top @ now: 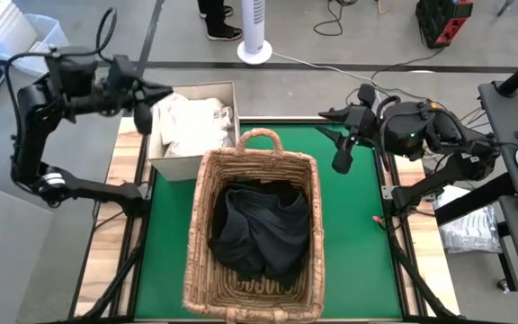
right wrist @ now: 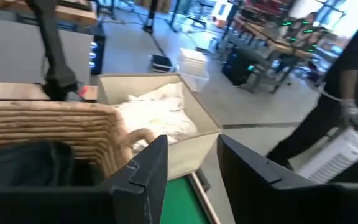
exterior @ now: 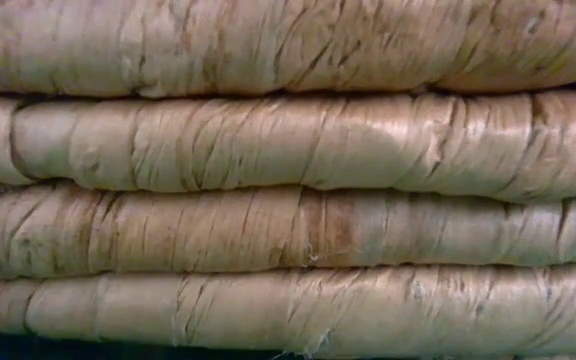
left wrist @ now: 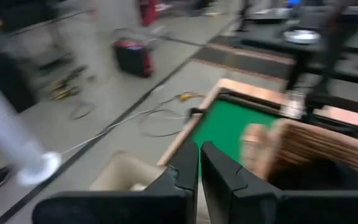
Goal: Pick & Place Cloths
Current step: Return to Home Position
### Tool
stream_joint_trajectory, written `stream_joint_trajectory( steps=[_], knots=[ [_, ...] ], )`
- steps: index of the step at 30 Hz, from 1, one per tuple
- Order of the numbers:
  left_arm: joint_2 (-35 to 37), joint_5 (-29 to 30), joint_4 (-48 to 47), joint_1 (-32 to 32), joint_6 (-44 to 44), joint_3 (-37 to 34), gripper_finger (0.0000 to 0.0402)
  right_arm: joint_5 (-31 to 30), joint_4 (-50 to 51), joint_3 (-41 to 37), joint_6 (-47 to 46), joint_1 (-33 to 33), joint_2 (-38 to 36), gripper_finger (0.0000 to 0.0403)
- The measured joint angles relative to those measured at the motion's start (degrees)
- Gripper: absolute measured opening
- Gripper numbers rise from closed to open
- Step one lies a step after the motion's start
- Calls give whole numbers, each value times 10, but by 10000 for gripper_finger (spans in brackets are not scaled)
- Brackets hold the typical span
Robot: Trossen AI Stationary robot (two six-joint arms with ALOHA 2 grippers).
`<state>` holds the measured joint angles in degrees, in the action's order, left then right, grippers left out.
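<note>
- I am holding my left gripper (left wrist: 199, 151) clenched on nothing, above the box (top: 174, 167).
- My right gripper (right wrist: 191, 148) is hanging released and empty over the mat (top: 358, 234).
- The white cloths (top: 192, 121) are lying heaped in the box; the dark cloths (top: 259, 225) are sitting bunched in the basket (top: 200, 236).
- I am judging them light, limp and not fragile: pinching a raised fold on top should be gripping best.
</note>
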<state>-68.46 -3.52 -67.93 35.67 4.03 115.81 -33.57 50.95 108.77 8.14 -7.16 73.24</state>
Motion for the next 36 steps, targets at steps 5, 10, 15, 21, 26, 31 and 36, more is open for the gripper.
stream_joint_trajectory(
  steps=[5,10,15,21,26,31,36],
  knots=[
    [38,-9,41,-82,5,-34,0,38,-28,-15,19,6,-5,107],
    [73,-25,111,-130,4,-81,0,86,-132,-73,66,7,-16,80],
    [107,-110,186,-150,5,-152,0,131,-216,-141,82,9,-29,54],
    [151,-121,269,-153,-5,-249,0,132,-276,-219,71,9,-64,33],
    [188,-121,352,-152,-5,-324,0,132,-313,-275,61,9,-108,28],
    [228,-121,419,-152,-20,-386,0,131,-338,-322,55,9,-156,28],
    [266,-121,475,-152,-43,-444,0,130,-340,-359,46,9,-198,28]
  ],
)
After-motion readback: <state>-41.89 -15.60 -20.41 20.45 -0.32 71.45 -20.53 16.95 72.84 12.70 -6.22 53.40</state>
